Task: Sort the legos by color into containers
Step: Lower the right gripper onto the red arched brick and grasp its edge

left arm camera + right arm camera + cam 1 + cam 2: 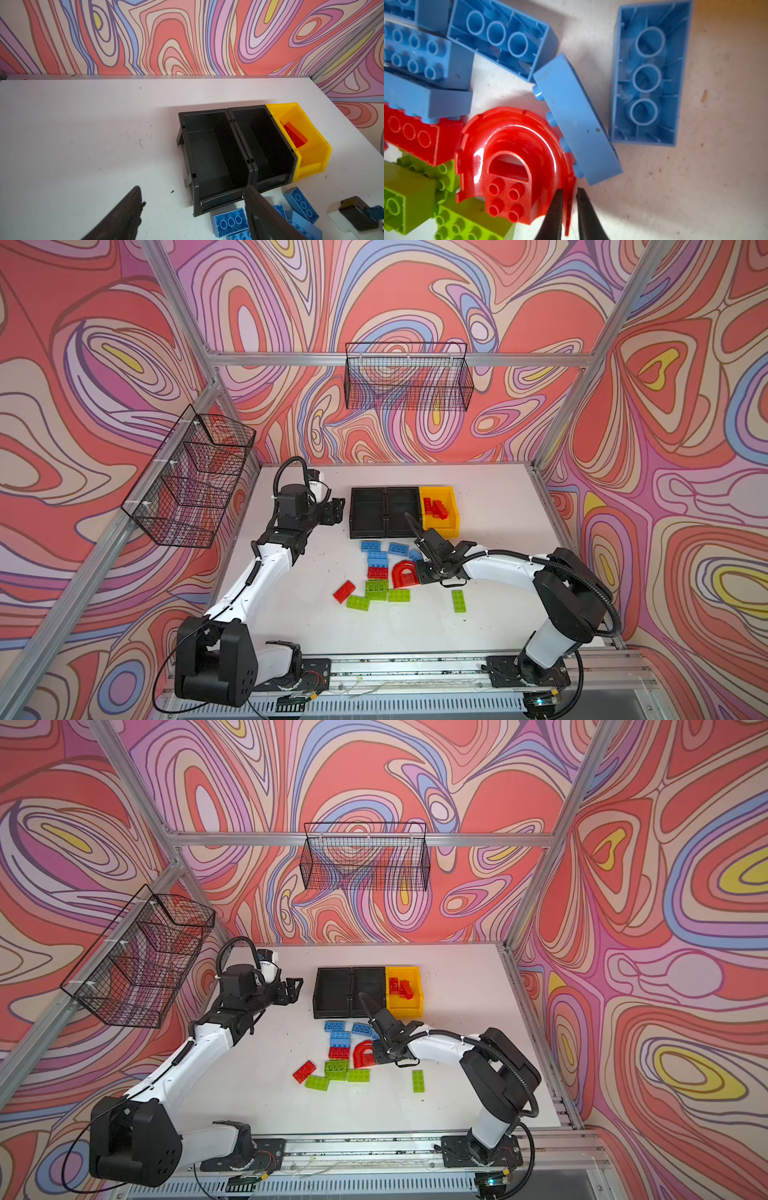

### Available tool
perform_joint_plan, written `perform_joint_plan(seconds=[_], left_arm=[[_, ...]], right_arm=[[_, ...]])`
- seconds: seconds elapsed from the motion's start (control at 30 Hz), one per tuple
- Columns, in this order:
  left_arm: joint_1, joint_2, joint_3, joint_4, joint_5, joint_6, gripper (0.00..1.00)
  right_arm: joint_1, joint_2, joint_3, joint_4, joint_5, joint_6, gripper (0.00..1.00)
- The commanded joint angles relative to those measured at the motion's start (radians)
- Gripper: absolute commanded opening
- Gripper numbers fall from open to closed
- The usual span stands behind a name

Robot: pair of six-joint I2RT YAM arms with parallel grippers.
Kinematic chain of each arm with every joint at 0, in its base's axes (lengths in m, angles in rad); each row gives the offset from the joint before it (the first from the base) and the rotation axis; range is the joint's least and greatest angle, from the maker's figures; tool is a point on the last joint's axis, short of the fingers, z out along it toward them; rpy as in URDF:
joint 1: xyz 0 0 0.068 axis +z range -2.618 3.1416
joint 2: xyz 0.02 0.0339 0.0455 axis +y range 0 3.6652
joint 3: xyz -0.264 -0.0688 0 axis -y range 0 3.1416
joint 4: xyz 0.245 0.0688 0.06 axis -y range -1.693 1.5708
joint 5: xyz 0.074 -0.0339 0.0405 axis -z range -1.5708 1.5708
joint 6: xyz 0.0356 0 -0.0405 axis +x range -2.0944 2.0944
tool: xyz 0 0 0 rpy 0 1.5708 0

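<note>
My right gripper point(569, 190) is low over the pile, jaws part open around the thin outer wall of the red arch piece point(512, 149), which rests on the table point(498, 614) in both top views point(403, 572). Blue legos point(377, 558) lie just behind the arch. One red brick point(344, 591) and several lime green ones point(377, 588) lie in front, and one green brick point(458, 600) sits apart to the right. Two black containers point(353, 514) are empty; the yellow container point(455, 510) holds red bricks point(436, 508). My left gripper point(336, 510) hangs open left of the containers, holding nothing.
A black wire basket point(409, 381) hangs on the back wall and another point(187, 485) on the left wall. Aluminium frame posts edge the white table. My right arm point(498, 568) reaches in from the right across the table.
</note>
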Motion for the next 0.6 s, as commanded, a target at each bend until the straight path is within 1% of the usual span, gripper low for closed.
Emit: perform_joint_plan(seconds=[0.0,0.13,0.3,0.57], left_arm=[[-0.002,-0.004,0.018,-0.016,-0.004,0.007,0.8],[-0.002,-0.004,0.019,-0.015,-0.004,0.007,0.8],[-0.002,-0.005,0.018,-0.017,-0.006,0.007,0.8],[-0.002,-0.005,0.019,-0.014,0.0,0.005,0.8]], right_arm=[[0.01,0.022,0.0,-0.02,0.039,0.019,0.14],[0.012,0.031,0.013,-0.04,0.061,0.019,0.1],[0.012,0.015,0.03,-0.065,0.065,0.025,0.01],[0.012,-0.078,0.113,-0.147,0.108,0.014,0.0]])
